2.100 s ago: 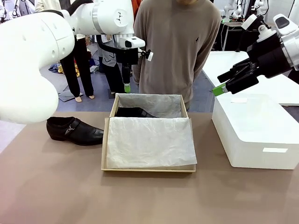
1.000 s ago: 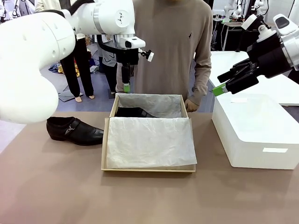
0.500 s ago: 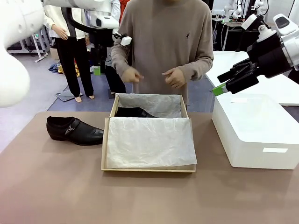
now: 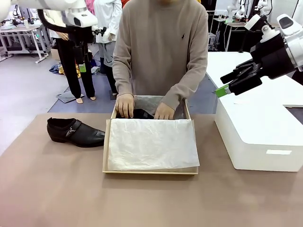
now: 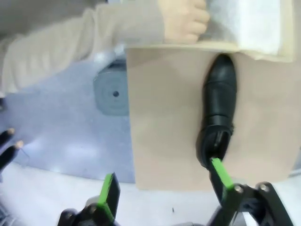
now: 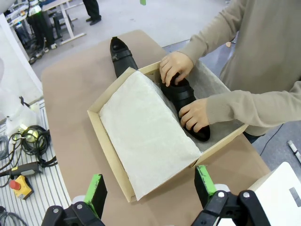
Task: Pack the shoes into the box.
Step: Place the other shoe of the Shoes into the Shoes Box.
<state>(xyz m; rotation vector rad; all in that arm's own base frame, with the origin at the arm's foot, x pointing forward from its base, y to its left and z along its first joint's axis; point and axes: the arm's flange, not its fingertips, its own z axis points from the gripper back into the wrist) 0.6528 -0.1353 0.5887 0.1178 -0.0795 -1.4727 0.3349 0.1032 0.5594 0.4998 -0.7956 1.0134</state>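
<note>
Lying in the tissue-lined box (image 6: 113, 157), one shoe (image 6: 181, 96); its mate (image 4: 75, 131) outside; left hand (image 5: 163, 173), right hand (image 6: 149, 176) both wide, empty.

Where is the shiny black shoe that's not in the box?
In the front view, the glossy black leather shoe lies at the left of the brown table, right beside the tan cardboard box.

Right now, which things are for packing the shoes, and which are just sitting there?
For the job:
- shoe on the table
- shoe in the box
- box

Just lying about:
- white block
- cables
- red button
</note>
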